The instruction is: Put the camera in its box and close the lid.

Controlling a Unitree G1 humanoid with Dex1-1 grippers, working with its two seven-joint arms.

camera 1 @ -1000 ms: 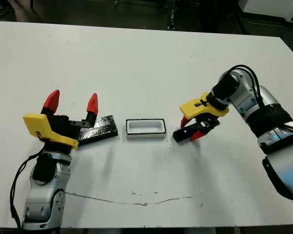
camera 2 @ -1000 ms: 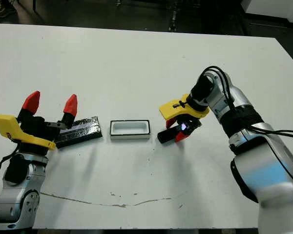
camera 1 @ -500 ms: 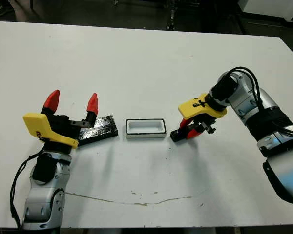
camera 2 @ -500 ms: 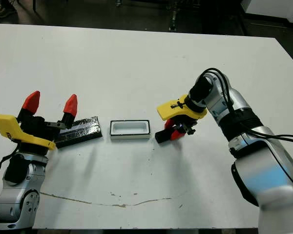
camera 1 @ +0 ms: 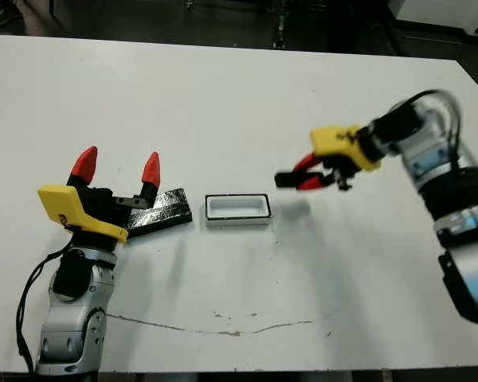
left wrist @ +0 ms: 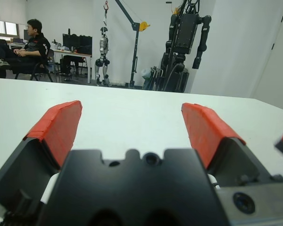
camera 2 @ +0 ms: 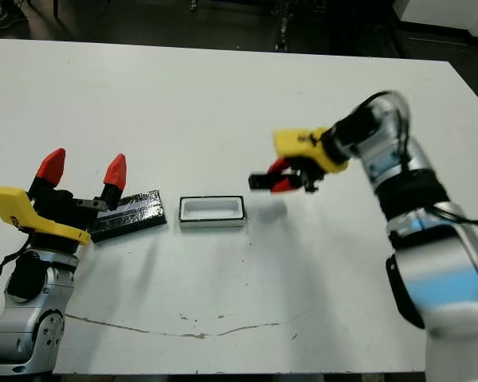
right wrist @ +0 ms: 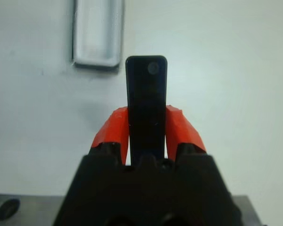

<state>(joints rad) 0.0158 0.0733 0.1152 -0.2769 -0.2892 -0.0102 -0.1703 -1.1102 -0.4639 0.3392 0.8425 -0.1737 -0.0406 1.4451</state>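
The camera [camera 1: 286,179] is a narrow black slab held in the air, and my right gripper [camera 1: 304,182] is shut on its rear end. It hangs just right of and above the box [camera 1: 237,220], casting a shadow on the table. In the right wrist view the camera [right wrist: 146,99] sticks out between the red fingers [right wrist: 111,134] toward the white box [right wrist: 97,60]. The speckled black lid [camera 1: 162,212] lies flat left of the box. My left gripper [camera 1: 118,164] stands open over the lid's left end, holding nothing.
A thin crack line [camera 1: 223,328] runs across the white table near its front edge. Beyond the table's far side, the left wrist view shows a seated person [left wrist: 30,44] at a desk and a robot on a stand [left wrist: 185,42].
My right gripper has lifted the camera off the table and carried it up and slightly away, now held level in the air. The left arm, lid and box have not moved.
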